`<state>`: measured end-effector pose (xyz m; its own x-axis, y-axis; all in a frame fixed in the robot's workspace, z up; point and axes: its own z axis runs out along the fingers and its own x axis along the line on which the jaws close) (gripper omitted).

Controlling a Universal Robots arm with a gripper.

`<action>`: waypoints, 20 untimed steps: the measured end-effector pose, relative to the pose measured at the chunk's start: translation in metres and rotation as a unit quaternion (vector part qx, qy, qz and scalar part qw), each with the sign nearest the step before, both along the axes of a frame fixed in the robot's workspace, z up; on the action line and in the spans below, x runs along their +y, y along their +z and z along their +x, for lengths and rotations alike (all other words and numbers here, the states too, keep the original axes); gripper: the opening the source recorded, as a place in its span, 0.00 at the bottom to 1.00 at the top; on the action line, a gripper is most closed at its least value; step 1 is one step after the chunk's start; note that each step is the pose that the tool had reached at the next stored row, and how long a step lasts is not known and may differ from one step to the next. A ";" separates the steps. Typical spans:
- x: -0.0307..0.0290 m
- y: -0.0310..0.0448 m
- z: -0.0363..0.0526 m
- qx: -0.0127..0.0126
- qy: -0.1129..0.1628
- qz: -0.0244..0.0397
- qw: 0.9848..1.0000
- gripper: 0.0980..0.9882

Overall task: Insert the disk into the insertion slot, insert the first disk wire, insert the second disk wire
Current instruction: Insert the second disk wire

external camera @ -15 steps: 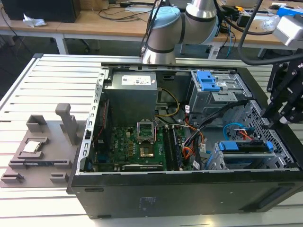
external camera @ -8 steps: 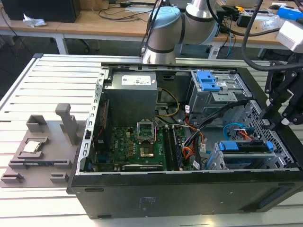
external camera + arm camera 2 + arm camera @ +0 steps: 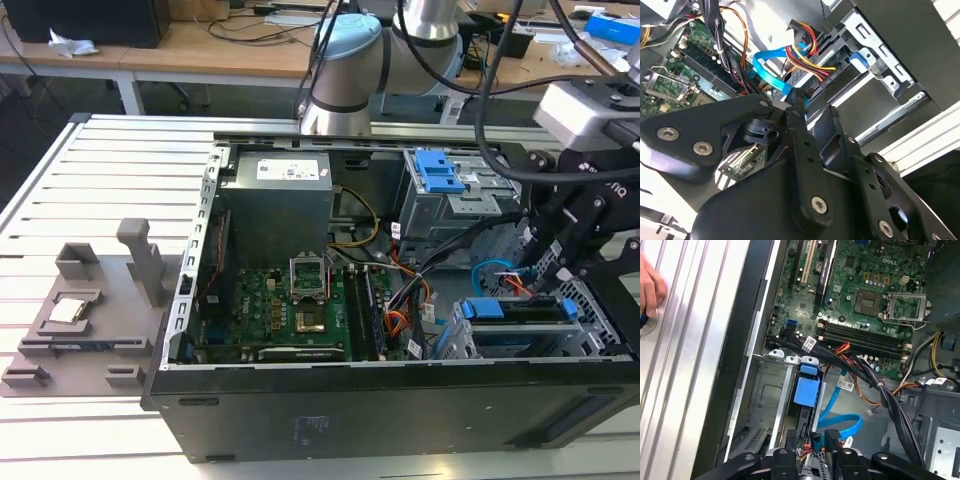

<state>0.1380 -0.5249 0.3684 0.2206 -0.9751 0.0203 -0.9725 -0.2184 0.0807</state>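
Fingers (image 3: 799, 120) of the gripper (image 3: 558, 276) are half open by the blue cable (image 3: 767, 70) plug, just above the disk (image 3: 522, 310). The disk sits in the insertion slot (image 3: 462, 345), near, at the exterior view's right. Red-yellow wires (image 3: 812, 50) crowd beside.

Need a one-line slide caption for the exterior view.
Open desktop tower on a slatted bench: the hand hangs above the blue-framed disk seated in the insertion slot, blue data cable alongside.

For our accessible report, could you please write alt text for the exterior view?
The end effector reaches into an open computer case at the exterior view's right, beside the blue-framed disk lying in its grey insertion slot. A green motherboard lies mid-case; a grey fixture sits outside.
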 end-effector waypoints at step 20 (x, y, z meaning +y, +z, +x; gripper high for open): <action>0.0000 -0.0055 -0.0028 0.000 0.005 0.000 1.000 0.07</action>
<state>0.1352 -0.5249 0.3629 0.2301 -0.9729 0.0211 -0.9704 -0.2277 0.0809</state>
